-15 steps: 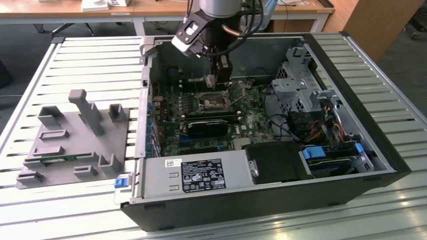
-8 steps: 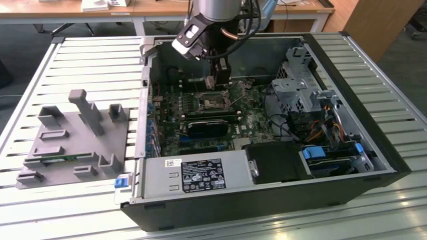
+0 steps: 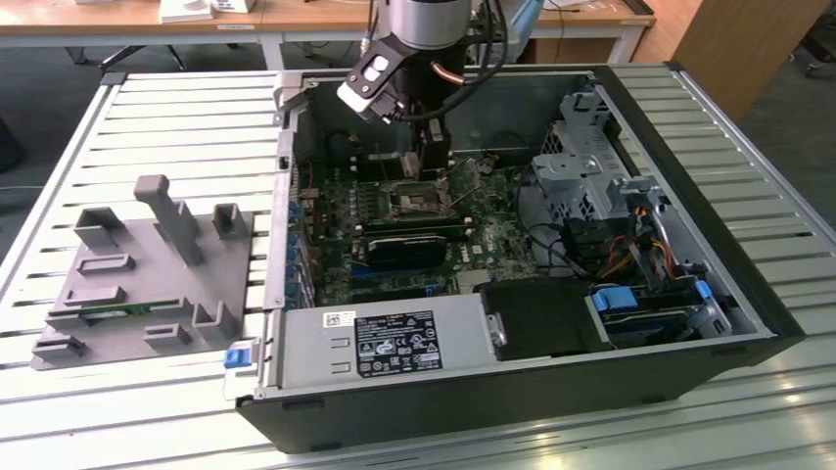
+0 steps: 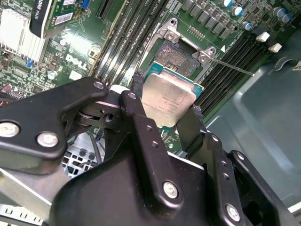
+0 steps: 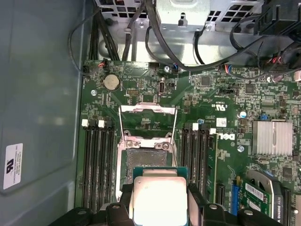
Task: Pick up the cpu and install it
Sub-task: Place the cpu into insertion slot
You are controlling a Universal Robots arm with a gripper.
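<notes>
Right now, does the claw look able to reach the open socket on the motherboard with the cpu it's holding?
Probably yes. The claw holds the cpu close to the socket, whose retention frame stands flipped open, and nothing lies between them.

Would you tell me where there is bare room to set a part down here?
Bare table slats lie beyond the grey fixture and on the exterior view's right of the case. Inside is crowded: cables, boards, the tool gripping the cpu by the socket.
</notes>
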